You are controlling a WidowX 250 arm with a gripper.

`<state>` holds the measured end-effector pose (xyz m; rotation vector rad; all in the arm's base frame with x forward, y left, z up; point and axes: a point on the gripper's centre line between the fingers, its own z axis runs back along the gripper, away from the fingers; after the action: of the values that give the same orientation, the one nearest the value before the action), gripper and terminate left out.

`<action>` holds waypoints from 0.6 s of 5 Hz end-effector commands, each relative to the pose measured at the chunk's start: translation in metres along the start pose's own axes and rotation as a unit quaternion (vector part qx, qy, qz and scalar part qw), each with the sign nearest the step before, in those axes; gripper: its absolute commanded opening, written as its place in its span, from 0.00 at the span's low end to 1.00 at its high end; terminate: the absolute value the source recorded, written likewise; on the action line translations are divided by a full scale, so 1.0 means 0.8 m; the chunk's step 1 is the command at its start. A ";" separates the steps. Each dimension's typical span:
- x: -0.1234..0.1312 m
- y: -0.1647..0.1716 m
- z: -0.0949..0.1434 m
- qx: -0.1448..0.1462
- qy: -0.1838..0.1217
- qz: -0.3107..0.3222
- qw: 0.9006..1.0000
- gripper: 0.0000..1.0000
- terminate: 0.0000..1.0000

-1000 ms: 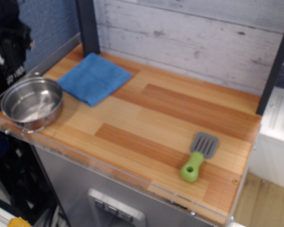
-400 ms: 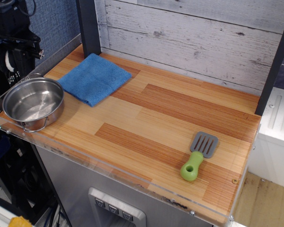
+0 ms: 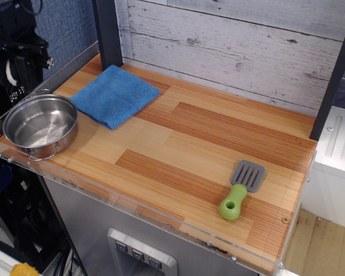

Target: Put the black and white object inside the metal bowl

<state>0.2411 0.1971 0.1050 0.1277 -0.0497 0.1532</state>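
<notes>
The metal bowl (image 3: pixel 41 125) stands at the table's left front corner, shiny, with small loop handles and nothing visible inside it. The black and white sushi toy is not in view anywhere on the table. My gripper (image 3: pixel 18 57) is part of the dark arm just behind and left of the bowl, off the table's left edge. Its fingers blend into the black housing, so I cannot make out how the jaws stand or whether they hold anything.
A folded blue cloth (image 3: pixel 115 95) lies behind and right of the bowl. A grey-and-green toy spatula (image 3: pixel 241 191) rests near the front right. A dark post (image 3: pixel 106 31) rises at the back left before the white plank wall. A clear lip edges the wooden table (image 3: pixel 207 138).
The dark arm at the left edge has shifted slightly and the picture has sharpened. The cloth and spatula have not moved, and the bowl has barely shifted.
</notes>
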 end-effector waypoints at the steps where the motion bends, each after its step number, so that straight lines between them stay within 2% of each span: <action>1: -0.019 0.010 0.029 0.011 -0.013 0.022 1.000 1.00 0.00; 3: -0.020 0.014 0.023 0.013 0.002 0.036 0.999 1.00 0.00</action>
<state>0.2341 0.2014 0.1071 0.1275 -0.0179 0.2152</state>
